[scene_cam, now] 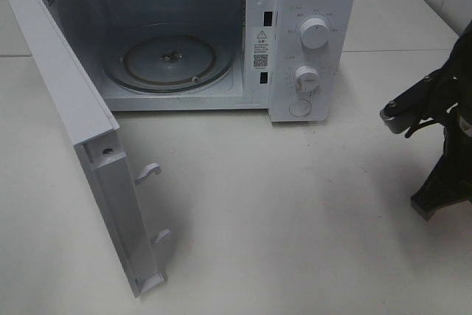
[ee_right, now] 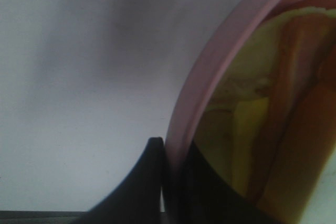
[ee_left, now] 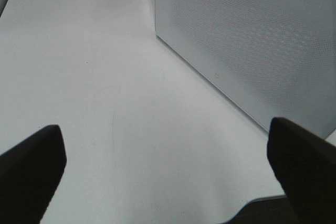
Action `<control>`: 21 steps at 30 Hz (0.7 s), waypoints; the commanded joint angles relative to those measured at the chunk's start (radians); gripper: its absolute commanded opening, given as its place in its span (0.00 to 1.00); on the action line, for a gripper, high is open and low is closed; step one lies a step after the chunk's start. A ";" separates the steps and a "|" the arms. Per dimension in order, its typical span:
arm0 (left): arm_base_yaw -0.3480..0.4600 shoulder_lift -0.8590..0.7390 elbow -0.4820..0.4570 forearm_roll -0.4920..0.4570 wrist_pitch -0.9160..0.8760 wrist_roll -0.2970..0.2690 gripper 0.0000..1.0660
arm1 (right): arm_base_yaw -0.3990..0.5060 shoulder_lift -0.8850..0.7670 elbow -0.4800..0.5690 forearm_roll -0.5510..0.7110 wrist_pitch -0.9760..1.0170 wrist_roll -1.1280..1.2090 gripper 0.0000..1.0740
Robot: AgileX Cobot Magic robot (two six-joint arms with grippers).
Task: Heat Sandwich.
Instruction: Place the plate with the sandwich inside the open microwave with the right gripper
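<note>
The right gripper [ee_right: 173, 182] is clamped on the rim of the pink plate [ee_right: 220, 61], and the sandwich [ee_right: 273, 129] lies on that plate. Its bands of bread and filling run roughly along the nearby rim. The close, blurred view does not show its long axis. The right arm [scene_cam: 442, 130] stands at 3 o'clock. The microwave [scene_cam: 310, 5] is at 12, with its door [scene_cam: 74, 108] swung toward 8. The left gripper [ee_left: 168, 163] is spread wide and empty over the table [ee_left: 105, 77].

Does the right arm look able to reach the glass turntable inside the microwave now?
Probably yes. The door stands swung wide to the left, the turntable lies bare, and nothing shows on the table between the right arm and the opening.
</note>
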 commanded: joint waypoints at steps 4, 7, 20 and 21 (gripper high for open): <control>0.002 -0.023 0.002 -0.004 -0.014 -0.006 0.94 | 0.086 -0.017 0.026 -0.024 0.042 0.004 0.00; 0.002 -0.023 0.002 -0.004 -0.014 -0.006 0.94 | 0.116 -0.017 0.039 -0.024 0.045 0.004 0.00; 0.002 -0.023 0.002 -0.004 -0.014 -0.006 0.94 | 0.300 -0.080 0.098 -0.024 0.046 0.003 0.00; 0.002 -0.023 0.002 -0.004 -0.014 -0.006 0.94 | 0.327 -0.107 0.104 -0.024 0.046 -0.001 0.00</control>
